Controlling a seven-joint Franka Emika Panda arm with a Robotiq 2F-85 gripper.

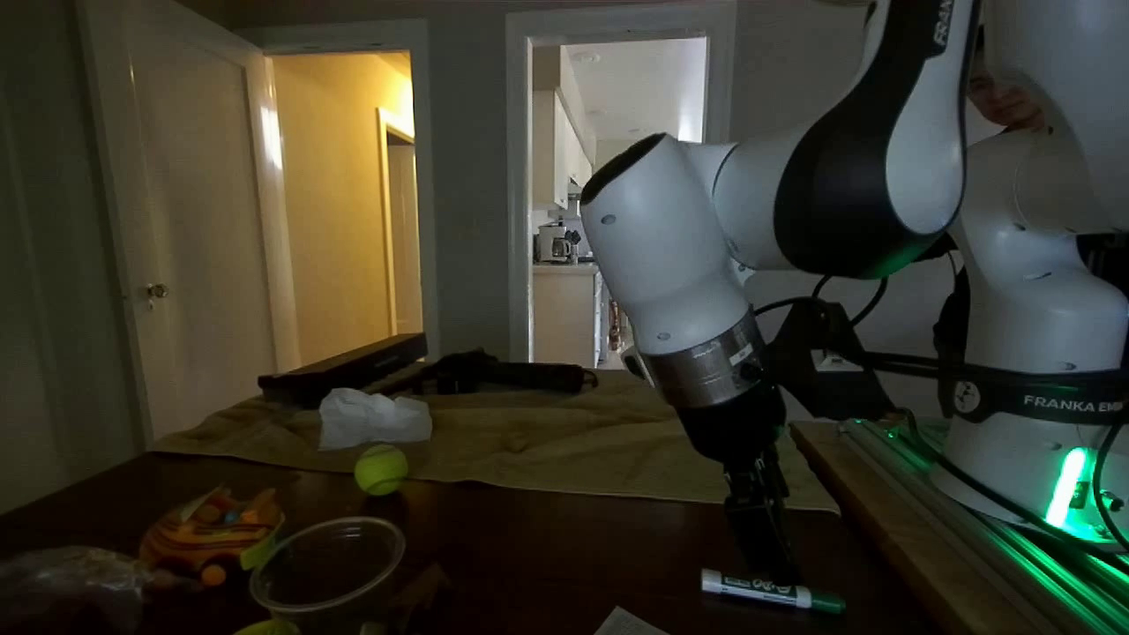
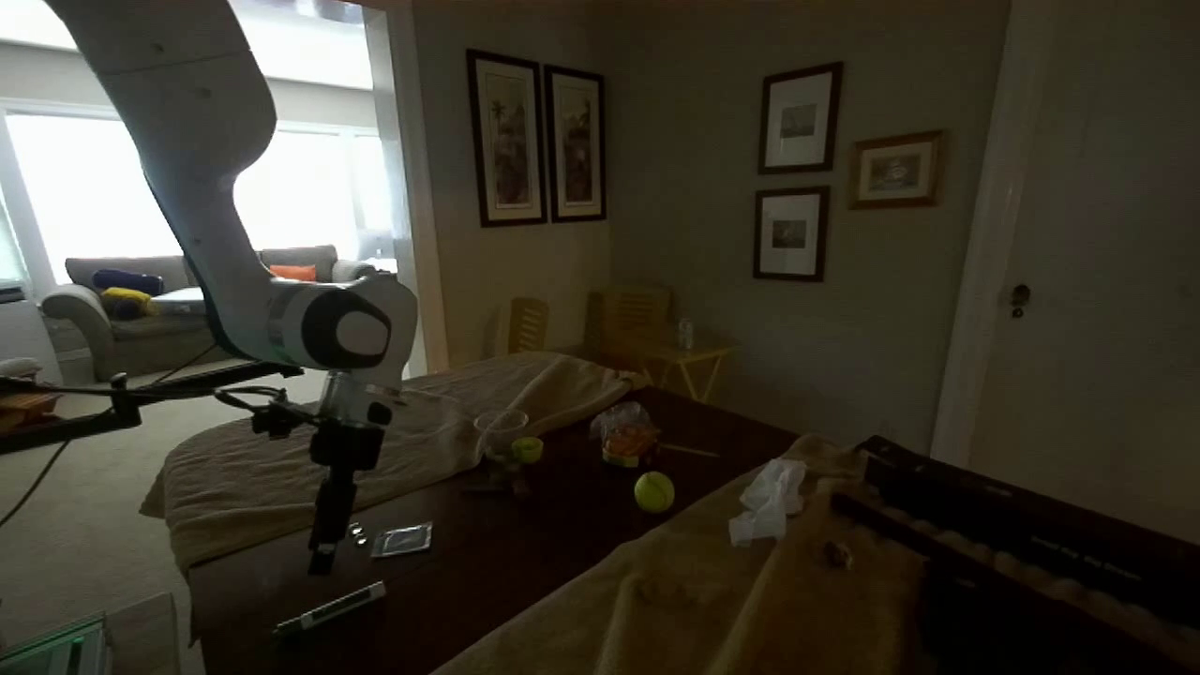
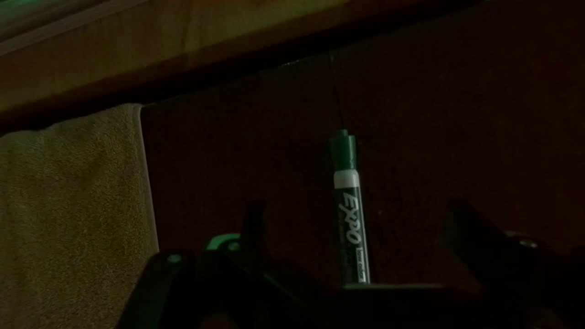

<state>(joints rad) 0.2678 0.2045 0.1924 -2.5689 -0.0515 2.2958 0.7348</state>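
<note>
A green-capped Expo marker (image 1: 767, 593) lies on the dark wooden table. It also shows in an exterior view (image 2: 333, 607) and in the wrist view (image 3: 352, 224), where its rear end is hidden behind the gripper body. My gripper (image 3: 356, 205) is open and empty, with one dark finger on each side of the marker and dark gaps between. In both exterior views the gripper (image 1: 776, 569) (image 2: 322, 561) points down over the table close to the marker. In one of these views a gap shows between fingertips and marker. The wrist view is very dark.
A tennis ball (image 1: 381, 469), an orange toy (image 1: 212, 534) and a clear plastic tub (image 1: 328, 522) stand on the table. White crumpled tissue (image 1: 375, 419) lies on a tan cloth (image 1: 529, 450). A flat silvery packet (image 2: 403, 540) lies near the gripper. A wooden ledge (image 1: 882, 538) borders the robot base.
</note>
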